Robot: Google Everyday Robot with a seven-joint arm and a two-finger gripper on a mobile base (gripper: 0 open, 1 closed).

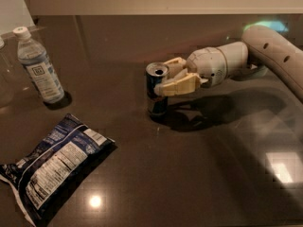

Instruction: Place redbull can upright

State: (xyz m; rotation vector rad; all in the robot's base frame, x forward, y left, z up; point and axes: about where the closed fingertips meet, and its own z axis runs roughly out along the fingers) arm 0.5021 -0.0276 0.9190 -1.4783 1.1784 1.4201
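The redbull can (155, 104) stands upright on the dark table (199, 174), a little left of the middle, with its silver pull-tab top facing up. My gripper (162, 77) reaches in from the right on the cream arm (265, 46). It is opening around the redbull can. One finger (179, 84) lies across the can's front and the other finger (175, 65) is behind it. The can's base meets its own reflection on the table.
A clear plastic water bottle (38, 67) with a white cap stands at the far left. A blue and white snack bag (54, 164) lies flat at the front left. Another clear container (4, 74) shows at the left edge.
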